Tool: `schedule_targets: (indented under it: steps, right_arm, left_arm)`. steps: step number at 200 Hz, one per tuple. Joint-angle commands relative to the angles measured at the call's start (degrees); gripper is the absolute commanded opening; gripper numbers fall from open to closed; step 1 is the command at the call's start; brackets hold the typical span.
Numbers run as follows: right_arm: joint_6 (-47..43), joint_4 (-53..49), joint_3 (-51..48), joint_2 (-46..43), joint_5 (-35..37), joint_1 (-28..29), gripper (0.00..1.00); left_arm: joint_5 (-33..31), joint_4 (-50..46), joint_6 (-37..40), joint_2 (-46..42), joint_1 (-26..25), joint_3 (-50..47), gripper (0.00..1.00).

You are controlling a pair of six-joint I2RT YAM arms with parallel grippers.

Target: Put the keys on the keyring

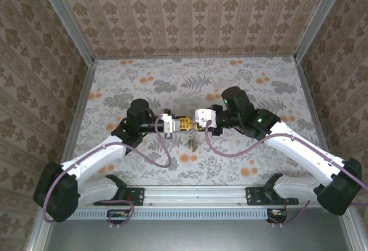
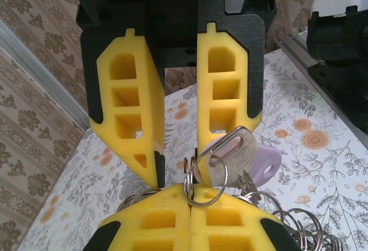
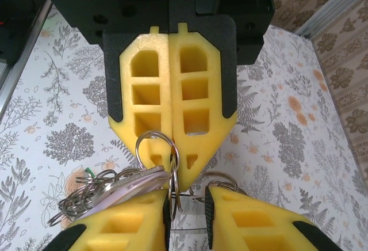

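Yellow-fingered left gripper (image 3: 172, 173) is clamped on a small silver split ring (image 3: 152, 141); right gripper (image 3: 190, 198) is held slightly apart beside the bunched flat silvery keys (image 3: 129, 186). Tugged askew, the ring could be pulled free.

The desk (image 1: 172, 78) wore a pale cloth printed with grey ferns and orange blossoms. Brown damask-patterned walls (image 1: 195, 9) closed it in on three sides, joined by silvery metal posts (image 1: 63, 15) at the corners. A slotted aluminium rail (image 1: 195, 193) ran along the near edge under even light.
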Motion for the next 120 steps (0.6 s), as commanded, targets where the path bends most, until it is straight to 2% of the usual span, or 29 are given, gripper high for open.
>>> schedule_targets:
  steps: [1, 19, 76, 95, 120]
  right_arm:
    - [-0.3, 0.5, 0.2, 0.5, -1.1, 1.1, 0.25]
    - [0.0, 1.0, -0.1, 0.2, -1.5, 1.2, 0.22]
    - [1.1, 4.2, -2.2, -1.5, -0.5, 1.2, 0.0]
    - [1.4, 5.1, -2.8, -2.1, 0.6, 1.2, 0.0]
    - [2.8, 8.8, -4.5, -3.5, 3.1, 1.0, 0.0]
  left_arm:
    - [1.4, 3.0, 0.5, -0.9, -0.9, 2.3, 0.0]
    - [1.3, 3.1, 0.5, -0.7, -1.2, 2.3, 0.0]
    - [0.4, 2.8, 0.2, -0.5, -1.5, 2.2, 0.0]
    - [-2.0, -1.3, 0.3, -1.2, -1.5, 3.4, 0.0]
    - [-3.6, -13.4, 1.8, -2.5, -1.2, 7.8, 0.14]
